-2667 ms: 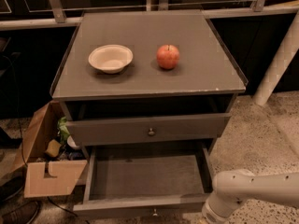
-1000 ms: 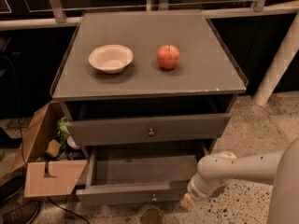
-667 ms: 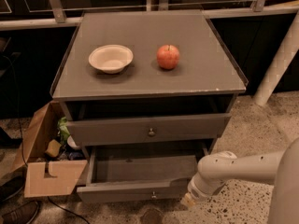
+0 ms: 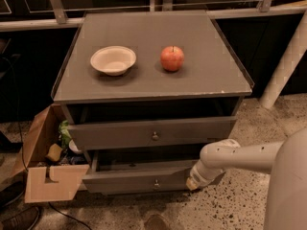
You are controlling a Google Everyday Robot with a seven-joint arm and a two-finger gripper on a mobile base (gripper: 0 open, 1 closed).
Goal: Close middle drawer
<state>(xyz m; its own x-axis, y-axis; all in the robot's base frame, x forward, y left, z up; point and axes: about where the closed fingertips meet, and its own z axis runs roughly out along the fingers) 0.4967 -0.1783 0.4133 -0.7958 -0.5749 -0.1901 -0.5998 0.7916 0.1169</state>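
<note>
While the gripper [image 4: 193, 182] sits low against the right end of the middle drawer [image 4: 129, 180], the items run from far on its left to its right. Far left of the gripper, on the speckled floor [image 4: 230, 210]: one cardboard box [image 4: 41, 178], flaps spread, with small mixed contents that cannot be identified. Above and left of the gripper, on the grey cabinet top [image 4: 144, 28]: one pale bowl [image 4: 113, 60], upright. Just right of the bowl, apart from it and above the gripper: one red apple [image 4: 172, 58]. Directly above the gripper: the upper drawer [image 4: 120, 135], brass knob at centre, with a dark gap over it. Level with the gripper and touching it: the middle drawer, pulled partly out, a strip of its dark interior showing behind the front, its small brass knob [image 4: 156, 182] just left of the gripper. Whether the gripper's jaws are apart or together cannot be told. Right of the gripper: white arm [image 4: 240, 157], reaching in from the right edge. Far upper right: one white post [image 4: 285, 66], leaning.
</note>
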